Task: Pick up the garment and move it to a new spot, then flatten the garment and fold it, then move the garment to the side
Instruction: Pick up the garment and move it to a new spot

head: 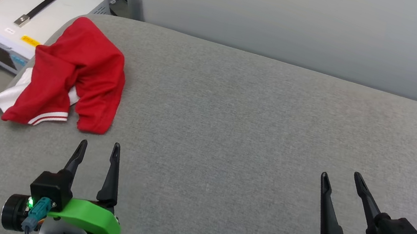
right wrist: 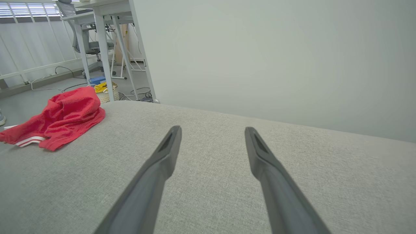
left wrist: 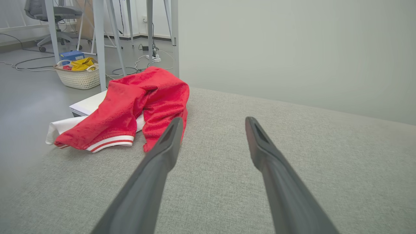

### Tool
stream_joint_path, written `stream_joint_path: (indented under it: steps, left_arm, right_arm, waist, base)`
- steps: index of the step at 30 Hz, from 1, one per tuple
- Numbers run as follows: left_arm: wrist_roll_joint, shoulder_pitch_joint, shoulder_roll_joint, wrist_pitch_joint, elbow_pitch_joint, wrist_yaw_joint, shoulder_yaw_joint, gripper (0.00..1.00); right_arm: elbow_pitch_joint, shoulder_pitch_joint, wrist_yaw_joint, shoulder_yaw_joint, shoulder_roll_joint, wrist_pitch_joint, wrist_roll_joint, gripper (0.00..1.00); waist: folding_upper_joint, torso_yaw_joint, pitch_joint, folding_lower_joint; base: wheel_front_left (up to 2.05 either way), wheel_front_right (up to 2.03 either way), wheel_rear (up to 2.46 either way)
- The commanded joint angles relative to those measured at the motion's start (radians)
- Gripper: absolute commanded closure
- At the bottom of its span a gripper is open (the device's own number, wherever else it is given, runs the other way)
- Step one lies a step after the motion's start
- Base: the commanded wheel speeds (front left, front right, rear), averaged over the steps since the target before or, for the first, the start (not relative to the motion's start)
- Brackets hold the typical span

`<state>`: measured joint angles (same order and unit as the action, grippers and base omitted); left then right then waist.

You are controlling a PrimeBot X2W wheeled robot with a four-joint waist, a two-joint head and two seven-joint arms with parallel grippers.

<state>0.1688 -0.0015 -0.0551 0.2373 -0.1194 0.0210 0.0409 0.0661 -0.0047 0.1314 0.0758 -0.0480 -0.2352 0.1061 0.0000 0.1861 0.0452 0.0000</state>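
1. Red garment point(head: 80, 70) lies crumpled on the grey worktop point(head: 230, 137), near the left pincer point(head: 99, 146), ahead and to its left.
2. Left pincer stands wide, empty.
3. Right pincer point(head: 340, 175) stands wide, empty, well apart from the garment.

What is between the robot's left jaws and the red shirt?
Nothing but a bare strip of grey cushion, seen in the head view. The left jaws stand open, short of the red shirt, not touching it.

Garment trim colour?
Trim: white with a red stripe. Best in left wrist view.
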Motion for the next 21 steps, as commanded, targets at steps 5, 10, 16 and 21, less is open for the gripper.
stream_joint_path:
  steps: [5, 10, 16, 21]
  left_arm:
    - [0.014, -0.011, 0.005, 0.018, -0.005, 0.002, -0.002, 0.0]
    - [0.014, -0.006, 0.005, 0.024, -0.006, 0.006, 0.003, 0.0]
    - [0.006, 0.0, 0.005, 0.024, 0.005, 0.009, 0.003, 0.0]
    - [0.001, 0.006, 0.005, 0.024, 0.008, 0.01, 0.007, 0.0]
  right_arm:
    - [0.004, -0.019, -0.001, 0.026, -0.002, -0.02, 0.011, 0.0]
    - [0.01, -0.017, -0.001, 0.04, -0.002, -0.027, 0.021, 0.0]
    - [0.011, -0.016, -0.001, 0.053, -0.002, -0.027, 0.03, 0.0]
    - [0.007, -0.016, -0.001, 0.057, -0.002, -0.027, 0.032, 0.0]
  waist:
    - [0.0, 0.11, -0.004, 0.0]
    - [0.0, 0.17, -0.015, 0.0]
    - [0.0, 0.212, -0.022, 0.0]
    - [0.0, 0.233, -0.025, 0.0]
  base:
    - [0.0, 0.0, 0.0]
    - [0.0, 0.0, 0.0]
    - [0.0, 0.0, 0.0]
    - [0.0, 0.0, 0.0]
